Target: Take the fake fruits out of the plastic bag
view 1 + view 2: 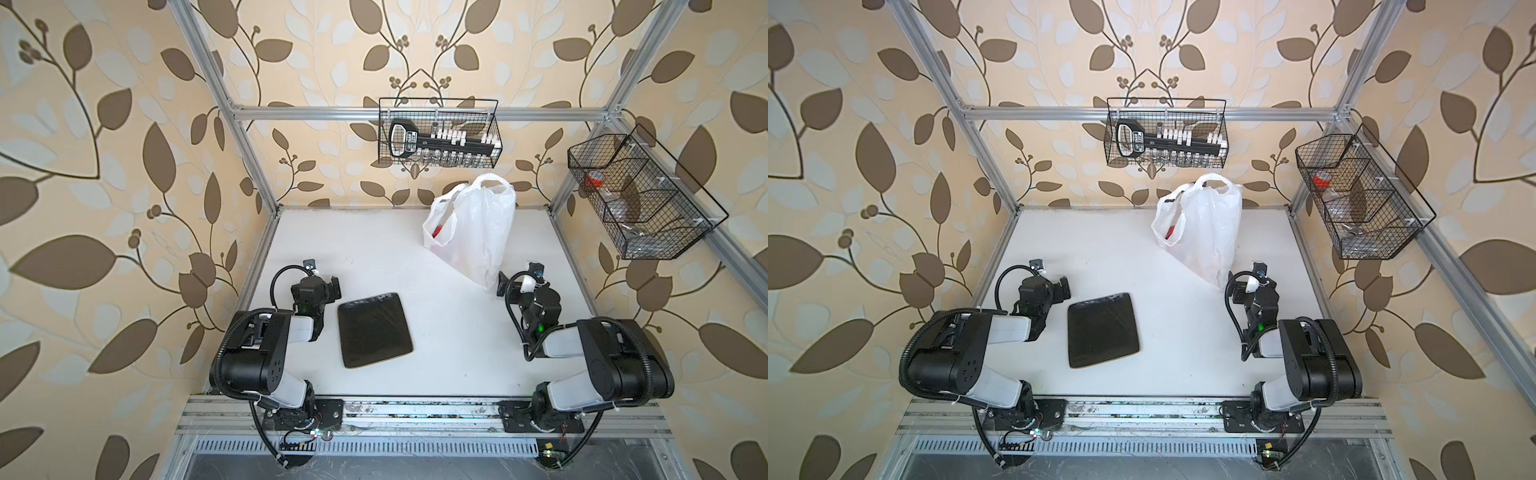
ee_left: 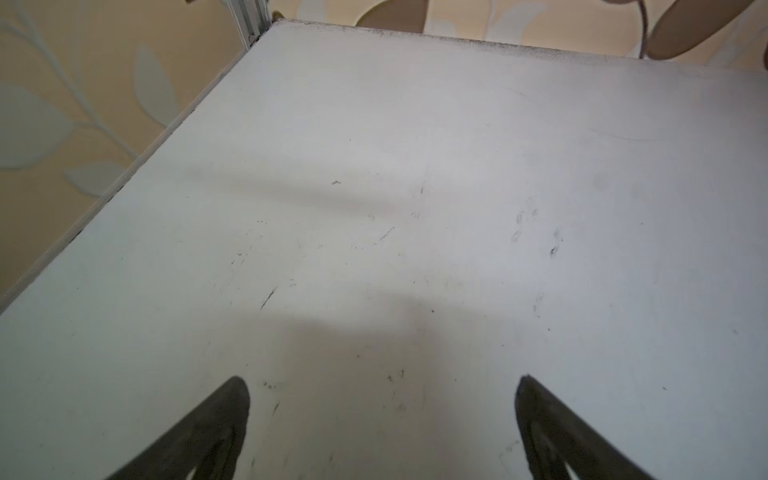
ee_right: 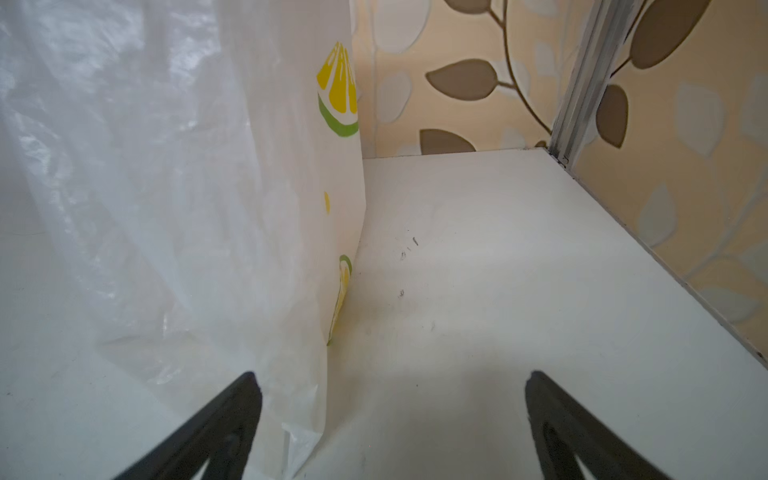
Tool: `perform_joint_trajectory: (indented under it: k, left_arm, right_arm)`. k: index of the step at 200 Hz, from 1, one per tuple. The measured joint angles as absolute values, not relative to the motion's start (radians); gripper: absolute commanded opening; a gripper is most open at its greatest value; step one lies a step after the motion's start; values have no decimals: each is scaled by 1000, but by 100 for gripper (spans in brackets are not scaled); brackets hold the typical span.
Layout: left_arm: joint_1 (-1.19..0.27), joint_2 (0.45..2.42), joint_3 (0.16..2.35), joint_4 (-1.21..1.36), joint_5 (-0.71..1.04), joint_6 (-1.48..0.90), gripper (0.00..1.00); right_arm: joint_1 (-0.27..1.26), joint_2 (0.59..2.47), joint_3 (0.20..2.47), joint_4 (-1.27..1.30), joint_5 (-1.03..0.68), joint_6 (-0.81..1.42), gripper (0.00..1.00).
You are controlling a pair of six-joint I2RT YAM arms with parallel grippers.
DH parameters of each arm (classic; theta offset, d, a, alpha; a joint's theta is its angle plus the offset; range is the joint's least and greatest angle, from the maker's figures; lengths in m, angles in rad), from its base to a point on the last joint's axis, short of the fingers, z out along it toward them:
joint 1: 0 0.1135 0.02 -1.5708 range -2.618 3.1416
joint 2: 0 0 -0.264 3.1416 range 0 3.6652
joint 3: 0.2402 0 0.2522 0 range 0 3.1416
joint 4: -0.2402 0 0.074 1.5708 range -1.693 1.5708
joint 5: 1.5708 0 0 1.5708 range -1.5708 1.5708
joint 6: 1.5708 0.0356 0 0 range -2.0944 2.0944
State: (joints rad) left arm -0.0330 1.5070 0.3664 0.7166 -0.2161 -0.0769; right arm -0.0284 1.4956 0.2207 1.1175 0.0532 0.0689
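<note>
Leaf-patterned wallpaper closed in a white worktop (image 1: 374, 249), and toward its far right side stood the plastic bag (image 1: 473, 232), upright and puffed, its loop handles up near the back wall and its near corner trailing toward the robot. Of the fake fruits (image 1: 437, 230) only a sliver of red showed through the handle opening in both top views. How many lay inside, and of what kinds, could not be told, since the white film hid the rest. That film looked thin, limp and slippery, likely to crumple or skate across the worktop if pushed, so a loop handle or the rim of the mouth seemed the place to pinch while the other arm reached in. The fruits themselves, probably light and glossy, might squirt from a careless squeeze. Just beside the bag's near corner hung the right fingers (image 3: 224, 419), spread wide and grasping nothing. In the right wrist view that corner, printed with lemon slices, ran into the gap between them — whether it touched one I could not tell. Well apart on the left, the left fingers (image 2: 216, 419) were likewise released over bare worktop, near a black tray (image 1: 374, 330). Wire baskets (image 1: 440, 133) hung on the frame, their contents too small to make out.
</note>
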Motion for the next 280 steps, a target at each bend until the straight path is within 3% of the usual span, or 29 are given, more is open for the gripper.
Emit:
perform_joint_trajectory:
  k: [195, 260, 280]
  left_arm:
    - [-33, 1486, 366, 696, -187, -57, 99]
    - [-33, 1144, 519, 361, -37, -28, 99]
    - [-33, 1113, 617, 264, 41, -56, 97]
  right_arm:
    - [-29, 1487, 221, 1105, 48, 69, 99]
    - [-30, 1061, 320, 630, 91, 170, 99]
    - [-30, 931, 374, 426, 94, 262, 93]
